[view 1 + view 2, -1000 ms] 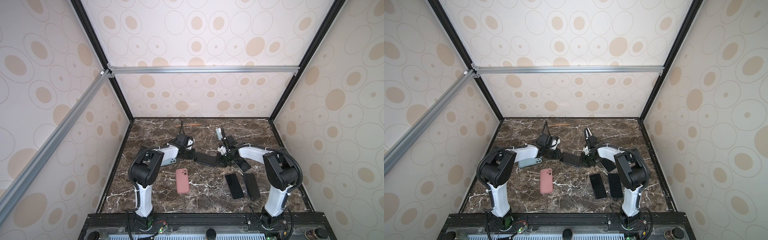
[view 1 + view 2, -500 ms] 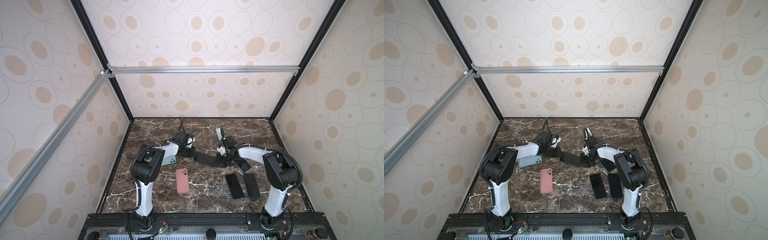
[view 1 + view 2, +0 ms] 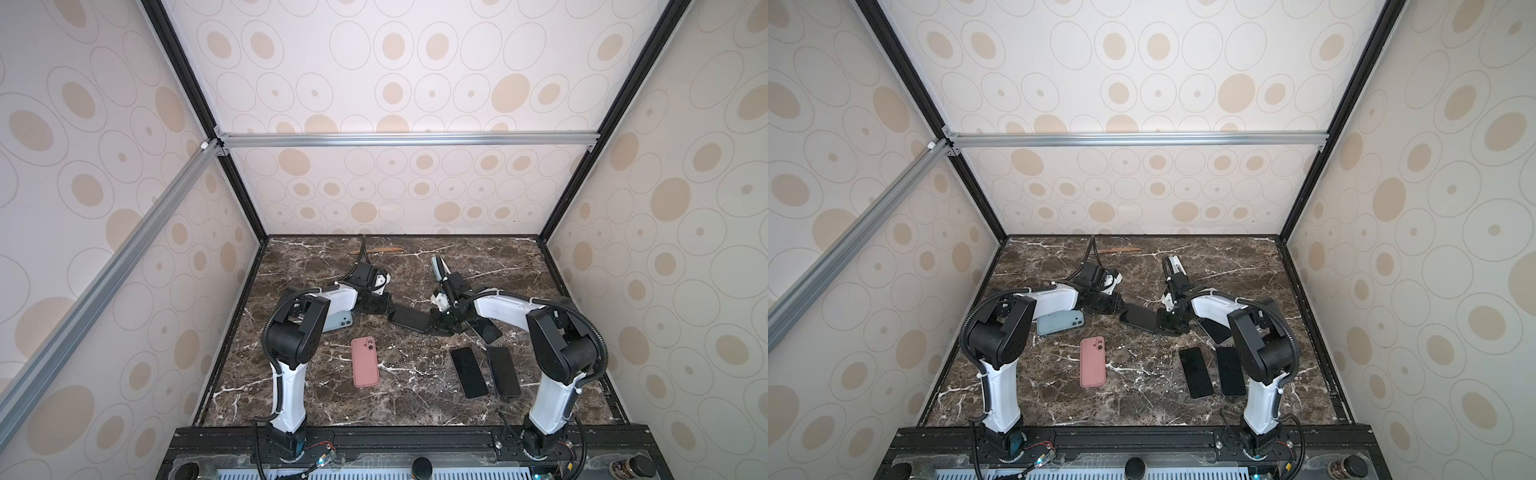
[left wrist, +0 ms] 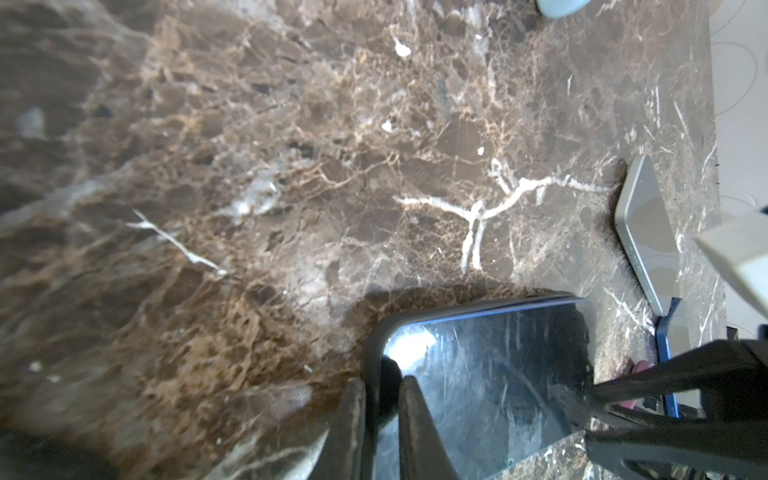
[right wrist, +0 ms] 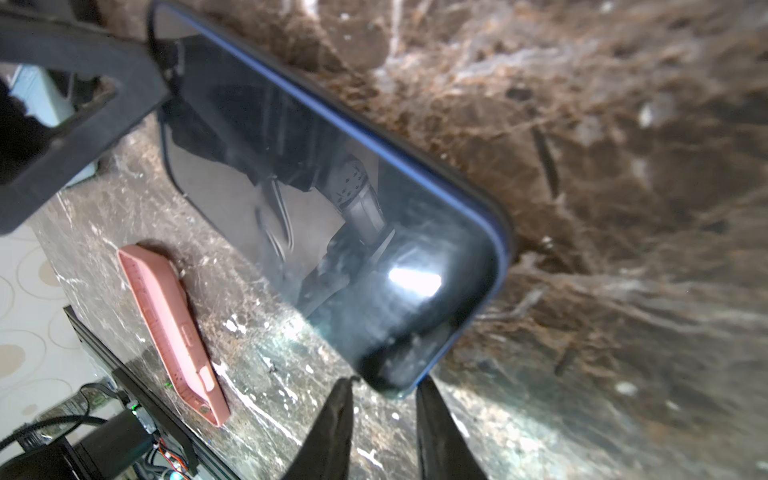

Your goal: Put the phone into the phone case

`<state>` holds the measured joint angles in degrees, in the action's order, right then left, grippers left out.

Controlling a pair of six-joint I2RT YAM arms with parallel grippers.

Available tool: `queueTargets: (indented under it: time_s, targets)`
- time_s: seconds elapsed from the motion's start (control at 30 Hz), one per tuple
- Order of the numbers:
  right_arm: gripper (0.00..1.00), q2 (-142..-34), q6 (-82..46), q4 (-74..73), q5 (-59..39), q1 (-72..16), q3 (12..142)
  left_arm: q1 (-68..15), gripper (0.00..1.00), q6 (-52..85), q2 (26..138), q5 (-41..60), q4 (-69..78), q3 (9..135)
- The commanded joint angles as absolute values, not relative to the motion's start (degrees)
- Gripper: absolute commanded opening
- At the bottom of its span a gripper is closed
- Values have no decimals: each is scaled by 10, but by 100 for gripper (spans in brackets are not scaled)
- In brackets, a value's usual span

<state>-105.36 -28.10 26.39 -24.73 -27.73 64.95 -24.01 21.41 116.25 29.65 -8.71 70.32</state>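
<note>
Black phone — left gripper pinching one corner, right gripper parted at opposite end

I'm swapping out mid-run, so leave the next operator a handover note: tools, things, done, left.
Left tool: shut on one end of the dark blue-edged phone, between the arms.
Right tool: open at the phone's other end, not gripping.
Pink case: flat on the table, nearer the front, untouched.
Done: phone in hand; whether it sits in a case cannot be told.
Left: check seating, press it home.
</note>
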Motion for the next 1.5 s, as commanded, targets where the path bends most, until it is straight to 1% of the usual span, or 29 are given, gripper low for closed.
queueTargets:
  time_s: [0.0,0.27,0.73,0.97,1.17,1.47]
  targets:
    - [30,-1023,-265,274,-235,-284,664,-264,15,196,1226,252,-169,668]
    - [35,-1012,-268,262,-229,-284,646,-264,15,194,1230,253,-171,670]
    - [35,-1028,-278,243,-243,-283,624,-264,15,195,1235,256,-171,671]
    - [34,-1032,-285,250,-243,-283,625,-264,15,195,1235,255,-173,669]
    - [31,-1020,-277,273,-232,-283,636,-264,15,196,1231,253,-173,671]
    - [28,-1007,-281,262,-226,-285,625,-264,14,198,1224,252,-167,668]
